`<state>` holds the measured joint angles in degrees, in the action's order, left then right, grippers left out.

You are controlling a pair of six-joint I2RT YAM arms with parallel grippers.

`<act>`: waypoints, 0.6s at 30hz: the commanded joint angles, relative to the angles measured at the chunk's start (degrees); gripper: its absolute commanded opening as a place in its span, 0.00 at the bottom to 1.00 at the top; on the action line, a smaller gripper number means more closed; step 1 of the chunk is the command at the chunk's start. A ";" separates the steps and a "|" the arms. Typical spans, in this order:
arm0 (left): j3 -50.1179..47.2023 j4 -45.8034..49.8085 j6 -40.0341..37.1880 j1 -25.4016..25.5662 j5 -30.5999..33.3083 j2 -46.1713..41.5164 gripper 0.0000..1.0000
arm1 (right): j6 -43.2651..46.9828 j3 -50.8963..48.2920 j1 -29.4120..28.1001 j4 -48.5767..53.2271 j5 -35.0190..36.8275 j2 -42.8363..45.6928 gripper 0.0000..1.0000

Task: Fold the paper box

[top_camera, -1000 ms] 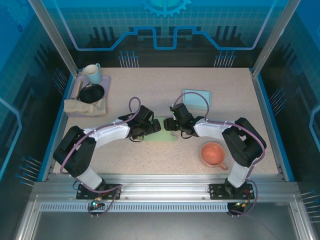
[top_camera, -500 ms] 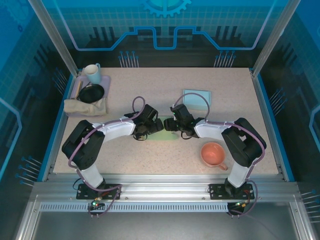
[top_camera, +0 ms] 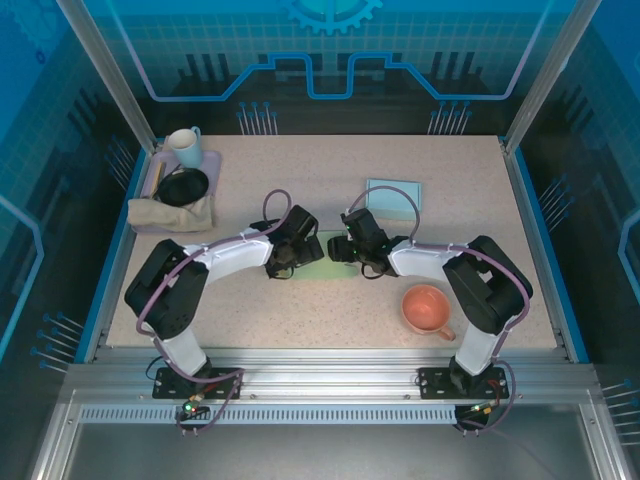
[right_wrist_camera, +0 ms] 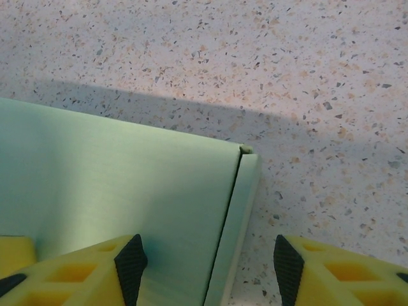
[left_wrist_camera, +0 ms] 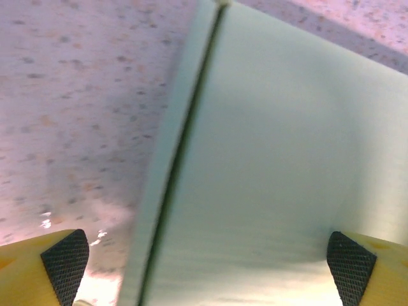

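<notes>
Top camera overlooks the whole counter (top_camera: 300, 180) from behind; both wrist cameras peer closely down at the paper box (left_wrist_camera: 268, 159).

paper box (right_wrist_camera: 115, 178) | pale green, folded up | flat on table (right_wrist_camera: 319, 64), ctr | narrow side flap along crease

Both arms bent inward, wrists low, facing each other. Jaws of left end effector (left_wrist_camera: 207, 268) spread wide; right end effector (right_wrist_camera: 209, 264) partly spread.

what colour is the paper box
The paper box is pale mint green, clearest in the right wrist view.
</notes>
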<state>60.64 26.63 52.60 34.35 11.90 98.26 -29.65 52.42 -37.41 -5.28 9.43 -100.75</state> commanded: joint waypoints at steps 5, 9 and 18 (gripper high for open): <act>1.04 6.32 4.62 -0.05 1.09 -6.99 0.99 | -1.81 -1.72 -1.02 0.16 0.25 -0.57 0.58; -0.66 4.91 12.49 -0.06 -2.06 -7.96 0.99 | -2.10 -3.38 -1.16 -0.65 -0.10 -0.81 0.58; 0.79 4.66 18.23 0.01 -3.12 -4.75 0.99 | -2.08 -4.36 -1.24 -1.58 -0.35 -0.94 0.57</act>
<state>60.62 30.13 67.72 34.35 9.61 92.03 -31.35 50.06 -37.52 -9.72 9.37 -100.75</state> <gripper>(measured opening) 0.988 0.574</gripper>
